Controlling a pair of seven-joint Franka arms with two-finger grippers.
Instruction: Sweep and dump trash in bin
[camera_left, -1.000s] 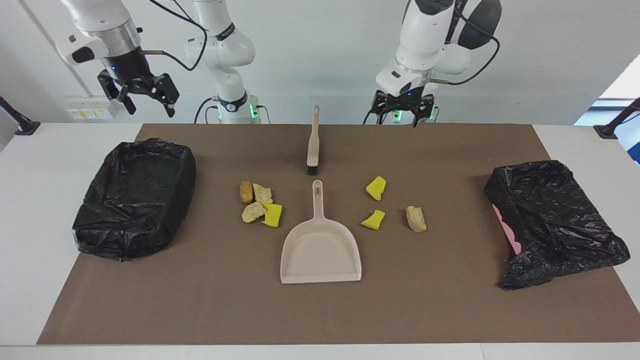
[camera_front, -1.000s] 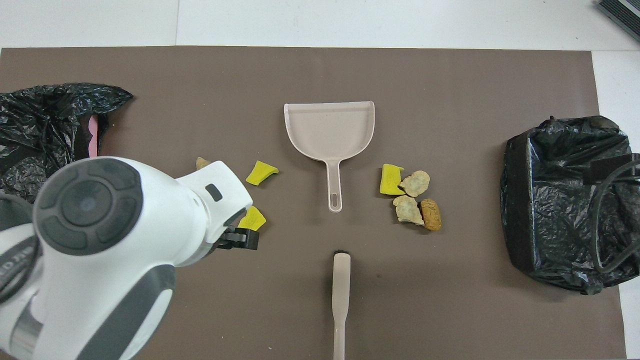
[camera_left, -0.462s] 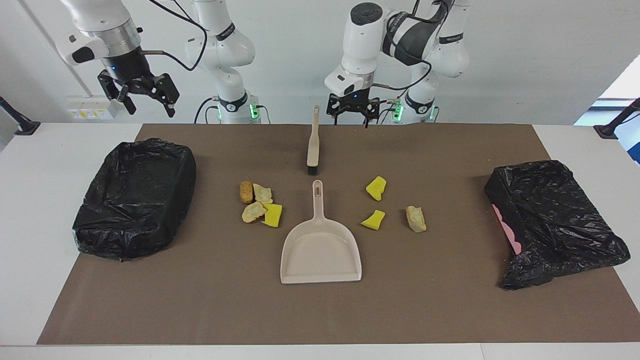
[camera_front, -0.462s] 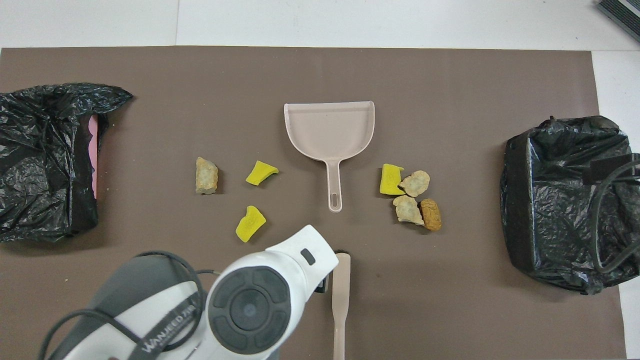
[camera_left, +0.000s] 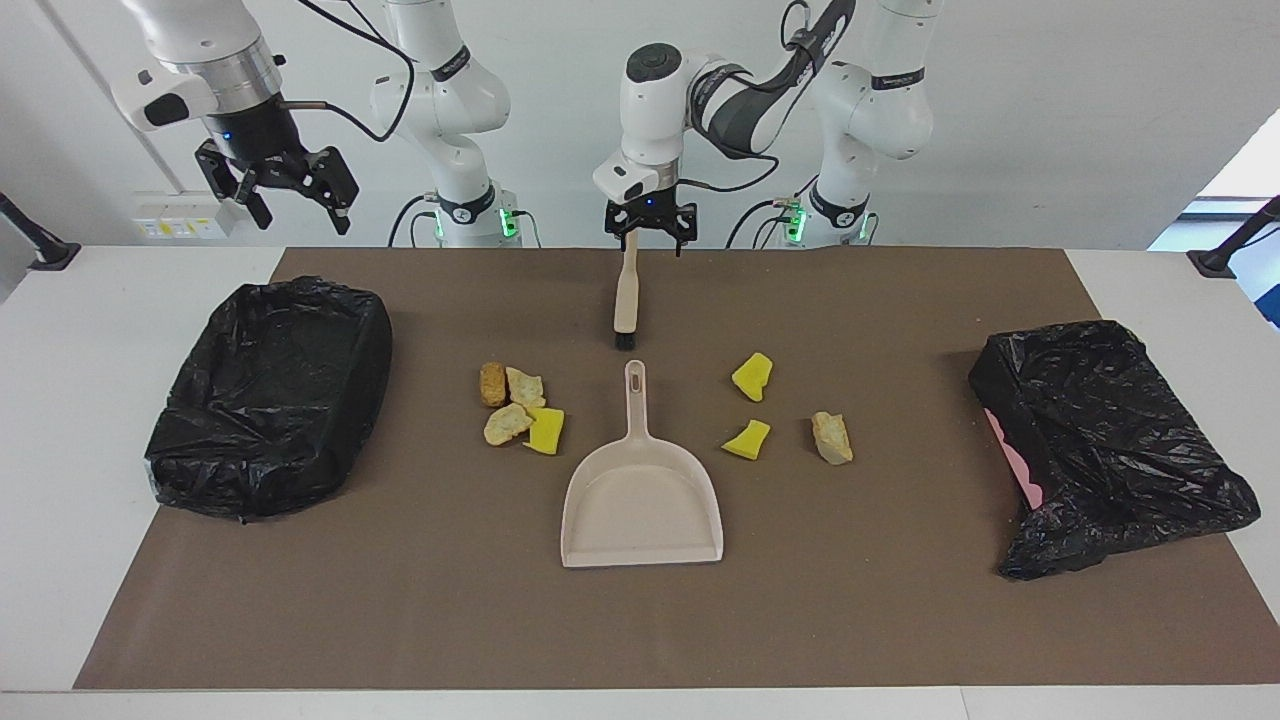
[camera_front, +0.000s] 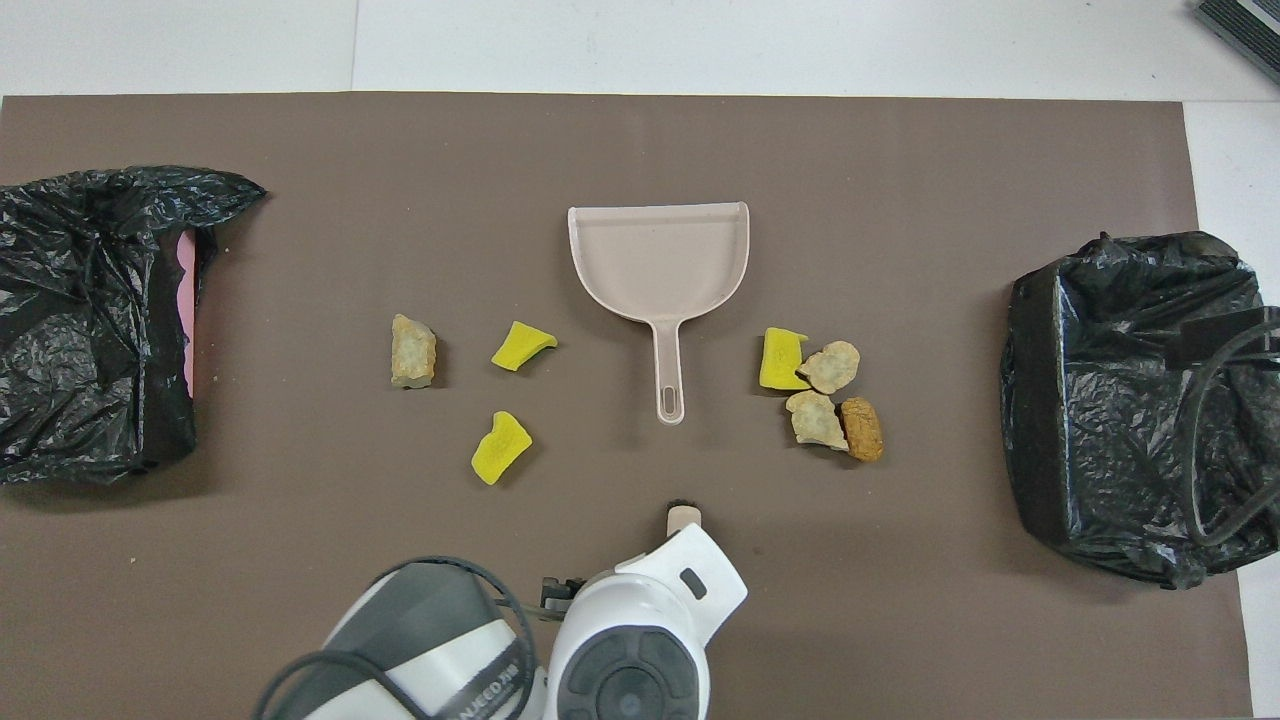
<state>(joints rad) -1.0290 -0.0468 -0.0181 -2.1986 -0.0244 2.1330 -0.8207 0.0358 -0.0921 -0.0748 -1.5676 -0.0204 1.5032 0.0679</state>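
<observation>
**Left pincer over the brush handle, trash not yet swept**

The left pincer hangs over the handle end of the brush — its fingers stand apart, and I cannot tell if they touch it. The brush lies on the brown mat, with its dark bristles pointing away from the robots, toward the dustpan. In the overhead view the left arm covers most of the brush; only the bristle end shows.

The right pincer waits high in the air, fingers apart and holding nothing, over the edge of the worktop close to the black-lined bin at the right arm's end.

The trash lies on the mat in two groups, one on each side of the dustpan handle. Toward the right arm's end there are four pieces close together — three tan lumps and one yellow wedge. Toward the left arm's end there are three pieces, set apart from each other: two yellow wedges and one tan lump. The dustpan is empty and its mouth opens away from the robots.

A second bin, also in a black bag, lies tilted at the left arm's end, with some pink showing at its edge.
</observation>
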